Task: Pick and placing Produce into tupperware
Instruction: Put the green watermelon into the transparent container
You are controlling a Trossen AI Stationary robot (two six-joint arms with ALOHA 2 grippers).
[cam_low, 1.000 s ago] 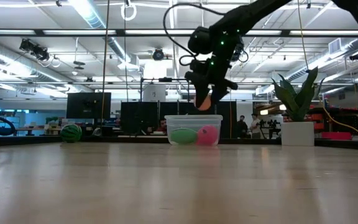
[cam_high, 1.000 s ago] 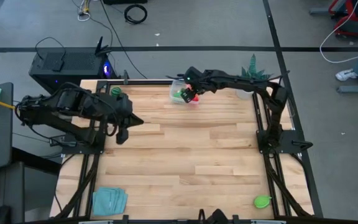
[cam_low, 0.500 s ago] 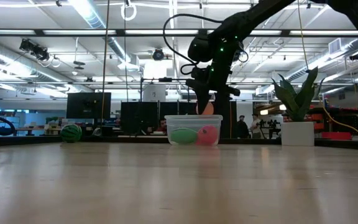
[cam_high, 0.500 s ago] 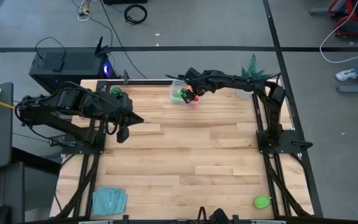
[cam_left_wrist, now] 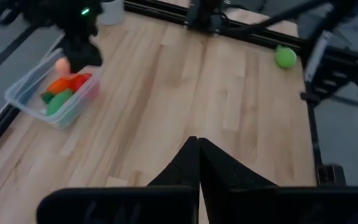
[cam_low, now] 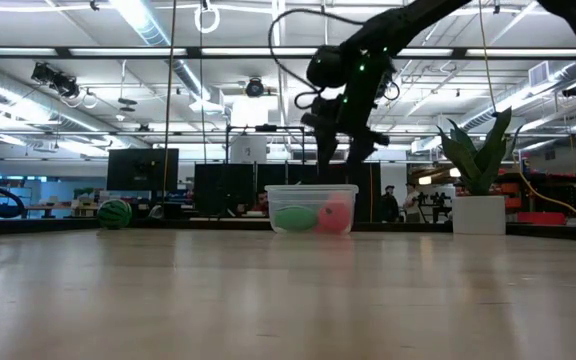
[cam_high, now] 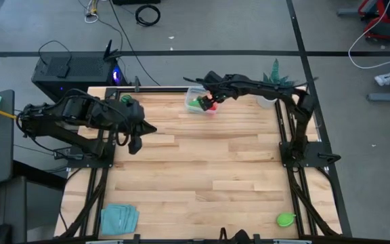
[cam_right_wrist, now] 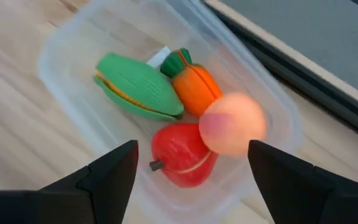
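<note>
Two fingers of the right gripper [cam_right_wrist: 191, 171] spread wide, empty, above the far tupperware [cam_right_wrist: 73, 40], where a peach piece [cam_right_wrist: 233, 124] lies; the left gripper [cam_left_wrist: 198, 163] is pressed closed.

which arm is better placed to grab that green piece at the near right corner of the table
Probably the right. The green piece lies beside the right arm's base rail; the right gripper hangs open over the tupperware, nothing held. The left gripper, shut, sits across the table.
</note>
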